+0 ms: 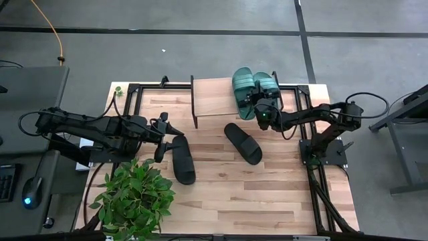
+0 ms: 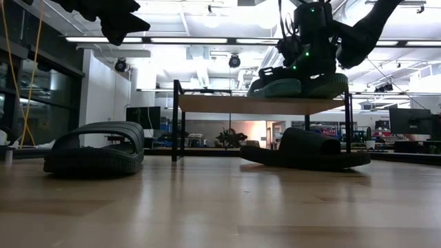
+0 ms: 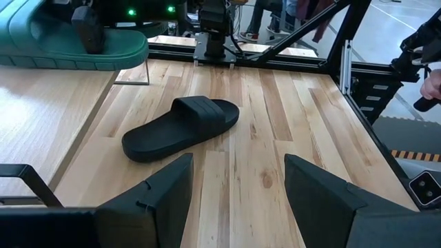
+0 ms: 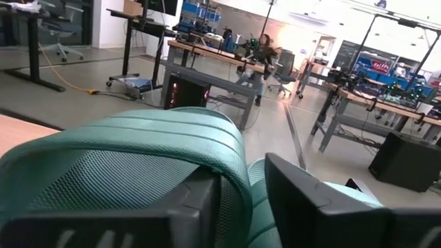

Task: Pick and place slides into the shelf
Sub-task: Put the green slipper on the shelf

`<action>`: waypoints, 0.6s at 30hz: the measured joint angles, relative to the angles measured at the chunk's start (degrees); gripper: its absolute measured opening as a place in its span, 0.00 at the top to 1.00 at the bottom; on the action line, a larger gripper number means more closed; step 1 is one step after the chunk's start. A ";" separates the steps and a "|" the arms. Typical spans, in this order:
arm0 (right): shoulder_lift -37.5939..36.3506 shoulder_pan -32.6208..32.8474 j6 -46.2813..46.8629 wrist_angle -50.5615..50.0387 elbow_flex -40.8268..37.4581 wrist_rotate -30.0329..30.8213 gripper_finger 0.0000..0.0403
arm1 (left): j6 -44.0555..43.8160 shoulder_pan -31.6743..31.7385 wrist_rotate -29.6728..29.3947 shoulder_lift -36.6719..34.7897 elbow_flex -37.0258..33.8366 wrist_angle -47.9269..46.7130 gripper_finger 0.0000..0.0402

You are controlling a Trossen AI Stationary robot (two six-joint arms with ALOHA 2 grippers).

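Note:
Two teal slides [image 1: 244, 90] [image 1: 266, 87] lie side by side, soles down, on the right part of the shelf's wood top [image 1: 212, 97]; they also show in the low view [image 2: 275, 88]. My right gripper [image 1: 259, 110] is at their near ends, opening around the strap of the one nearer the shelf's middle [image 4: 138, 151]. Two black slides lie soles down on the table: one [image 1: 182, 158] at the left, one [image 1: 242, 142] in front of the shelf. My left gripper [image 1: 167, 134] hovers open and empty over the left black slide's far end. My right gripper is letting go of the side of the teal slide's strap [image 4: 234, 172]. One finger [image 4: 200, 207] is inside, under the strap, and the other [image 4: 310, 200] is outside, between the two slides. The fingers come from the table's right side, almost level. The slide lies on the shelf top.
A potted plant [image 1: 134, 197] stands at the table's near left corner. A black frame [image 1: 134, 94] runs round the table's far and side edges. The shelf's left half [image 1: 207, 100] is bare. Bare tabletop [image 1: 254, 201] lies toward the near edge.

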 joint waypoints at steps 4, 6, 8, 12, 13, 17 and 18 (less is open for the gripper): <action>0.00 -0.02 -0.21 0.16 0.00 -0.70 0.66 | 0.00 0.00 0.00 0.00 0.00 -0.01 0.48; 0.00 -0.02 -0.21 0.18 0.00 -0.78 0.62 | 0.00 0.00 0.00 0.01 0.00 -0.02 0.48; -0.01 0.08 -0.24 0.20 0.00 -0.85 0.60 | -0.01 0.00 0.00 0.01 0.00 -0.03 0.48; -0.04 0.28 -1.43 0.69 0.00 -0.92 0.56 | -0.02 0.00 0.00 0.01 0.00 -0.08 0.48; -0.04 0.28 -1.79 1.08 0.00 -1.00 0.56 | -0.02 0.00 0.00 0.01 0.00 -0.15 0.48; 0.01 1.00 -4.73 3.56 -0.07 -1.11 0.56 | -0.17 0.00 0.02 0.01 0.00 -0.17 0.48; 0.02 1.36 -5.83 4.34 -0.09 -0.91 0.56 | -0.37 0.00 0.02 0.01 0.00 -0.17 0.48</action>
